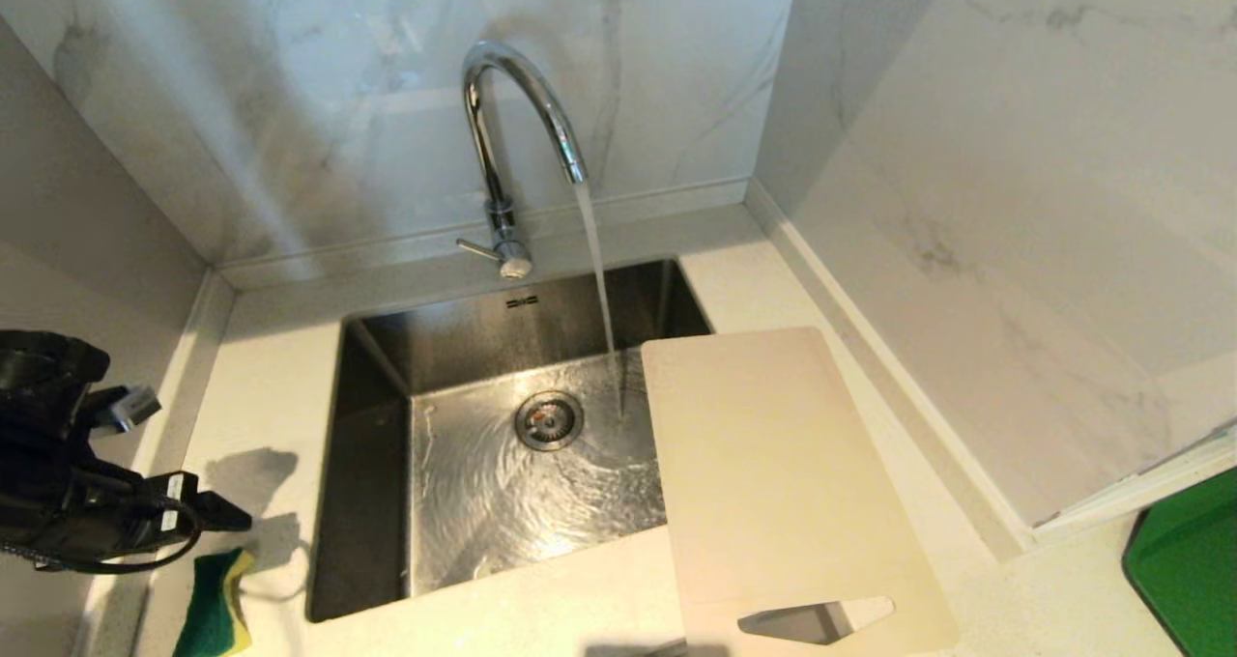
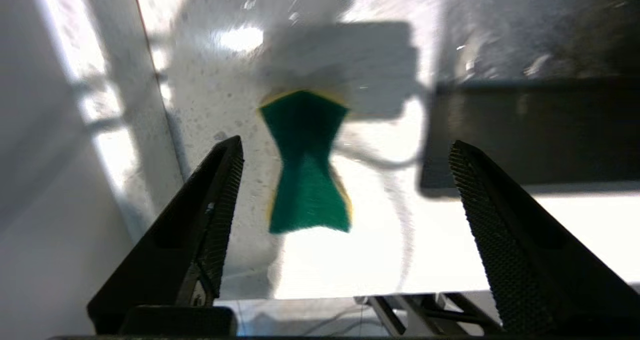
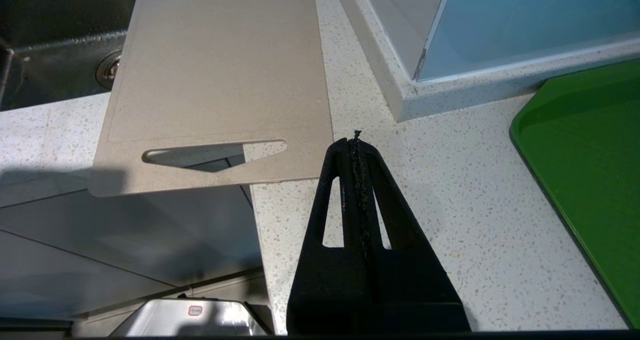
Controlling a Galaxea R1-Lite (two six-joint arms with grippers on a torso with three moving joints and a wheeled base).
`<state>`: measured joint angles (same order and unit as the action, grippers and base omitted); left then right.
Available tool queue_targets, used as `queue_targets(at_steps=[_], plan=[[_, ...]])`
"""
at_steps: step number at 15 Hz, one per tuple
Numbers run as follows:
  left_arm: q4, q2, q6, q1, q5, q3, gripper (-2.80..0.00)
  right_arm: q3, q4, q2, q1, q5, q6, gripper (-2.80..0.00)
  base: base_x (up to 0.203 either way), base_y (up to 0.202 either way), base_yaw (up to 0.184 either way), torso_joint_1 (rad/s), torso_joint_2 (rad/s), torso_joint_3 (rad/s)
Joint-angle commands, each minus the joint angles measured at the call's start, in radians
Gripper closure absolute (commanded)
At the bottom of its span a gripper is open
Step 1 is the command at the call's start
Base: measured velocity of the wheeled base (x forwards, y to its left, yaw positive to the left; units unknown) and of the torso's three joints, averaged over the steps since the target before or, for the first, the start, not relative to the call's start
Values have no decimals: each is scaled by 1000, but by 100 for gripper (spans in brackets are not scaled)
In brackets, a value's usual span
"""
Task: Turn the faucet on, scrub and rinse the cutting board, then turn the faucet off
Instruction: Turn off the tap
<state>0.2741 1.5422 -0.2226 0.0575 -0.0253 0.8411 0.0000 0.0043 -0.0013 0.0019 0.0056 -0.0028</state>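
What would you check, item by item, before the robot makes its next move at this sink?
1. Water running from the faucet into the sink: ok.
2. Cutting board under the stream: not ok; it lies partly on the counter beside the stream.
3. Sponge within reach, lying free on the counter: ok.
4. Left hand open above the sponge: ok.
5. Right hand shut, empty, beside the board's handle end: ok.
6. Board scrubbed clean: cannot tell.

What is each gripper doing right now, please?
Left gripper: open, empty, above the sponge.
Right gripper: shut, empty, beside the cutting board.
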Motion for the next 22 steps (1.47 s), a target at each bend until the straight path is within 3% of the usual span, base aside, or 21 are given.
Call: queue_targets(at_steps=[1, 11, 12, 22], plan=[[84, -93, -4, -11, -1, 87, -280, 0, 0, 1, 1, 0, 0, 0, 0, 0, 0, 0, 0, 0], [103, -108, 34, -16, 4, 171, -280, 0, 0, 1, 1, 0, 0, 0, 0, 0, 0, 0, 0, 0], [104, -121, 36, -16, 4, 170, 0, 0, 0, 1, 1, 0, 0, 0, 0, 0, 0, 0, 0, 0], [221, -180, 29, -97, 34, 219, 0, 0, 0, 1, 0, 0, 0, 0, 0, 0, 0, 0, 0, 0]])
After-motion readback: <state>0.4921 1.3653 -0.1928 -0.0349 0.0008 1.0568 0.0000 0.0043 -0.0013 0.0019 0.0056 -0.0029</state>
